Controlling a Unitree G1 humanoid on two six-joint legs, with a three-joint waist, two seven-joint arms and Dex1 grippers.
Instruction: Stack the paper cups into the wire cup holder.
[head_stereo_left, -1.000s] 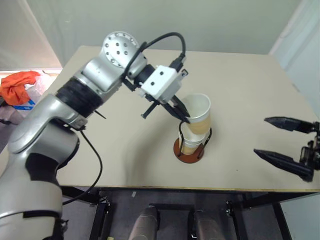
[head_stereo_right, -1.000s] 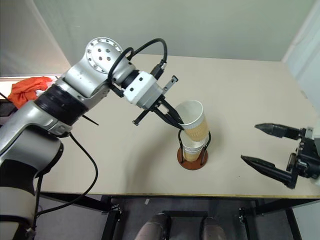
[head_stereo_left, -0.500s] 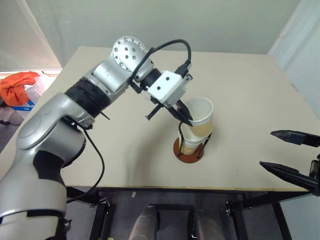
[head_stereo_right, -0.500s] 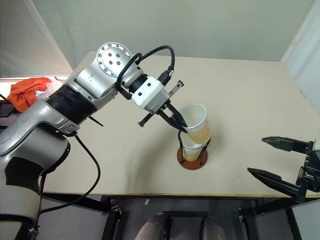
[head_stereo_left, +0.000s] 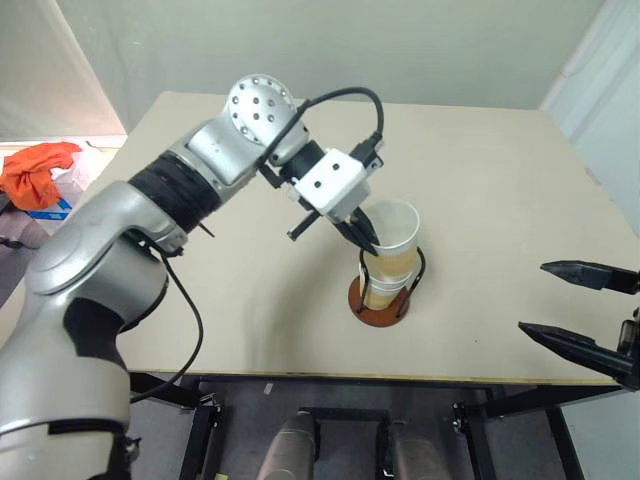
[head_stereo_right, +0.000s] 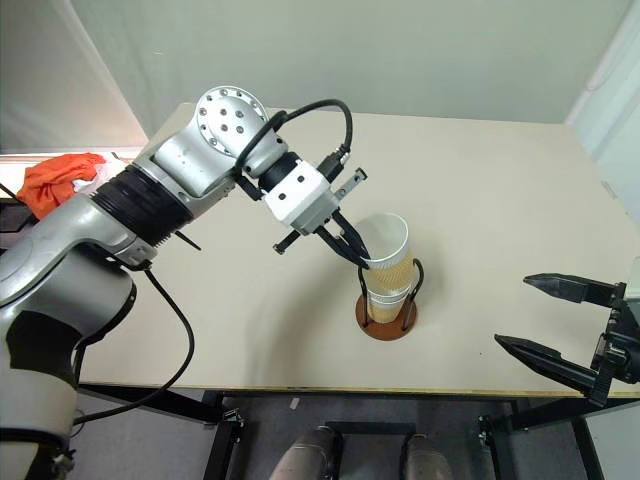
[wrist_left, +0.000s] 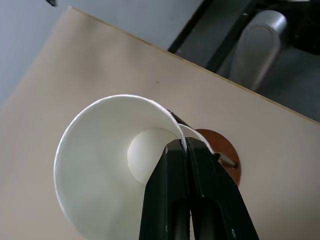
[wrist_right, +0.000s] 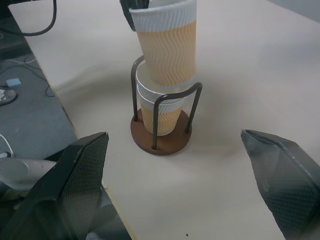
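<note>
Pinching the rim of the top paper cup (head_stereo_right: 385, 245), the left tool (head_stereo_right: 357, 254) is lowering it onto cups nested in the wire cup holder (wrist_right: 161, 136) mid-bench, while the right tool (head_stereo_right: 545, 318) is waiting wide apart, near the bench (head_stereo_left: 500, 180) edge.

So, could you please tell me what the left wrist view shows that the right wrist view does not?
Left wrist view: the white inside of the top tan paper cup, with the left gripper shut on its rim.

Right wrist view: that cup's ribbed tan outside, lower cups nested beneath it inside the black wire loops, and the right gripper open.

Both: the round reddish-brown base of the wire cup holder and the beige table.
</note>
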